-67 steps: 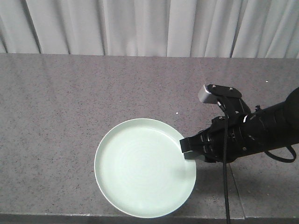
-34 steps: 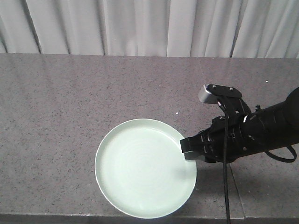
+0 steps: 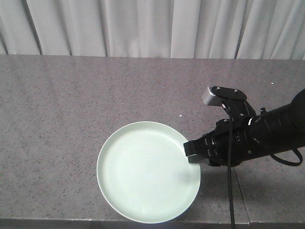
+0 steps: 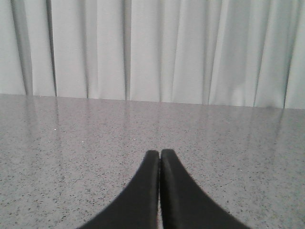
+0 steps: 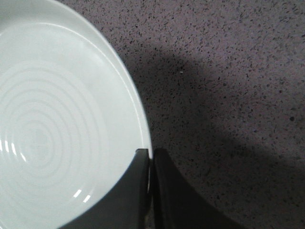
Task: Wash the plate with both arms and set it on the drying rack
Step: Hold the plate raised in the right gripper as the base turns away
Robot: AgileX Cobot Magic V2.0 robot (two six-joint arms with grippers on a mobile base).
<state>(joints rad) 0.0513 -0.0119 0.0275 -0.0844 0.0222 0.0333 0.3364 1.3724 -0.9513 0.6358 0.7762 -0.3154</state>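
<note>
The plate [image 3: 148,171] lies flat on the grey speckled counter [image 3: 71,105], close to the near edge and about midway across in the front view. It is pale mint and glossy, w/ faint concentric rings in its well. The right arm [image 3: 271,129] reaches in low from the right side of that view, and the right gripper [image 3: 191,151] sits at the plate's right-hand rim. The right wrist cam shows the grip plainly: one finger [image 5: 133,191] lies inside over the well and the other sits outside over the counter, w/ the raised rim pinched btwn them. The arm's dark shadow falls on the stone beside the plate. A small grey box module [image 3: 213,97] sits on a bracket atop the arm. A black cable [image 3: 230,191] hangs from there, crossing in front of the arm and running off the btm of the frame. Just right of it a thin seam [image 3: 242,195] cuts the counter. The left gripper [image 4: 159,156] shows only in its own wrist cam. Its two black fingers are pressed together at the tips w/ nothing held (a hairline of light shows lower down, but the tips meet). It points across the counter toward the pleated pale curtain [image 4: 152,47] at the far edge.
</note>
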